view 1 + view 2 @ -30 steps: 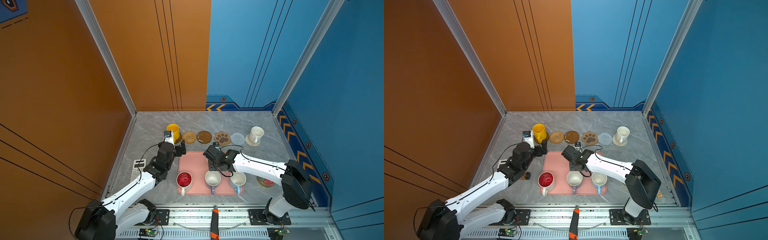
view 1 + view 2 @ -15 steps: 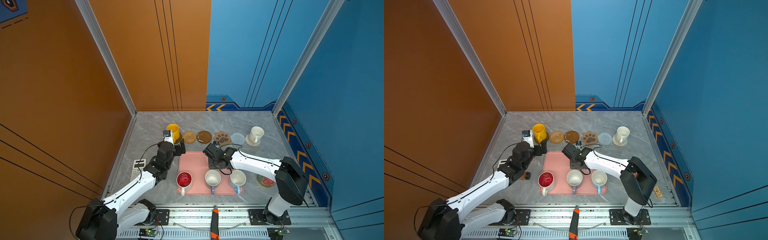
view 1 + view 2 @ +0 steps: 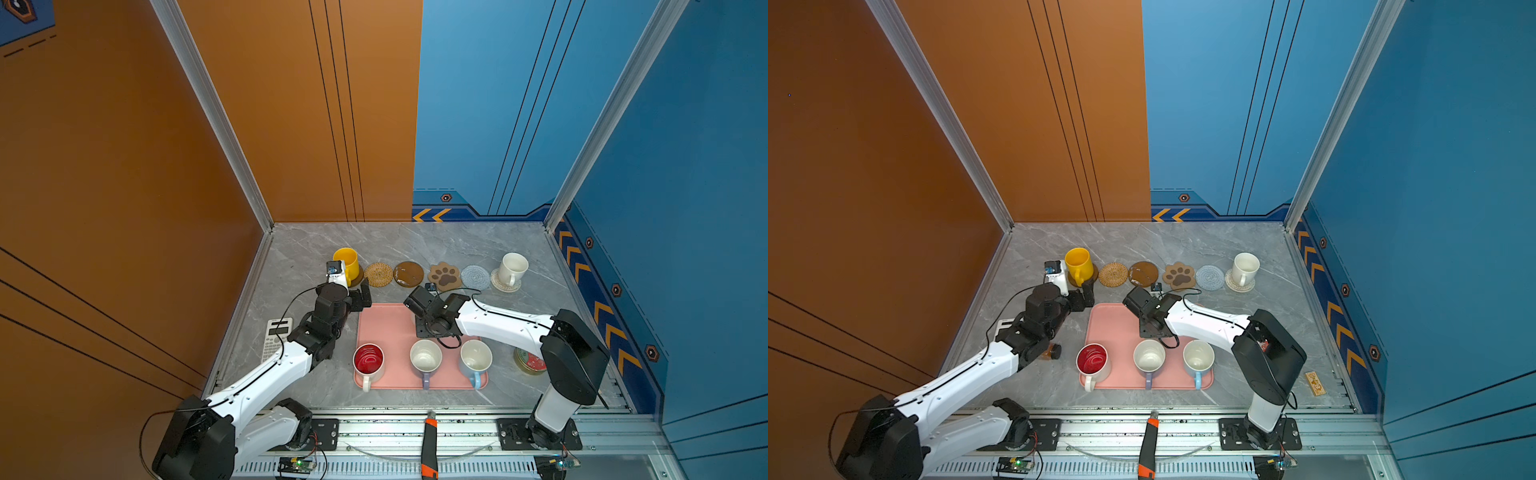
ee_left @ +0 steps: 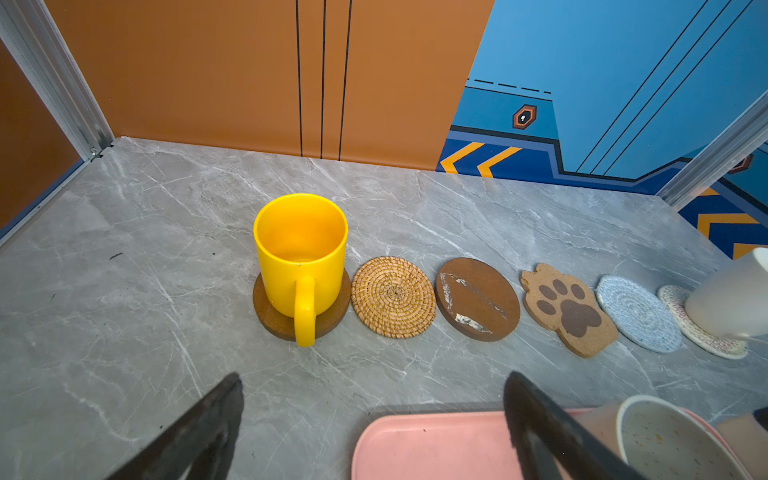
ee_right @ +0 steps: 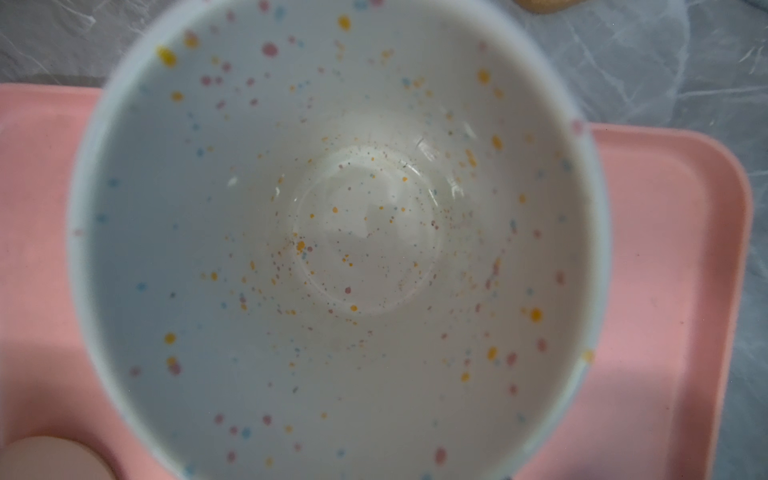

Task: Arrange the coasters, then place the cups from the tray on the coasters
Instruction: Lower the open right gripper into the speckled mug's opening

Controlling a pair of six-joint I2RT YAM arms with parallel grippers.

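The left gripper [image 4: 374,378] hangs well above the grey marble desk [image 4: 124,291], jaws spread wide and empty. It is just in front of the yellow handled mug [image 4: 301,253], which stands upright on a brown disc coaster [image 4: 270,320]. Beside that runs a row: a tan woven rattan coaster [image 4: 392,297], a second brown disc coaster [image 4: 478,299], a brown paw-shaped coaster [image 4: 569,309], a grey-blue woven coaster [image 4: 638,313] and a cream woven coaster [image 3: 500,286] carrying the plain cream-white mug [image 3: 513,268].

The right gripper [image 3: 432,328] sits over the far part of the large pink tray [image 3: 386,324], directly above the speckled white cup [image 5: 332,228]. Whether its jaws are closed on that cup cannot be told. Along the tray's near edge stand the white cup with red inside [image 3: 368,359], the lilac-handled cup [image 3: 425,356] and the light blue-handled cup [image 3: 476,357].
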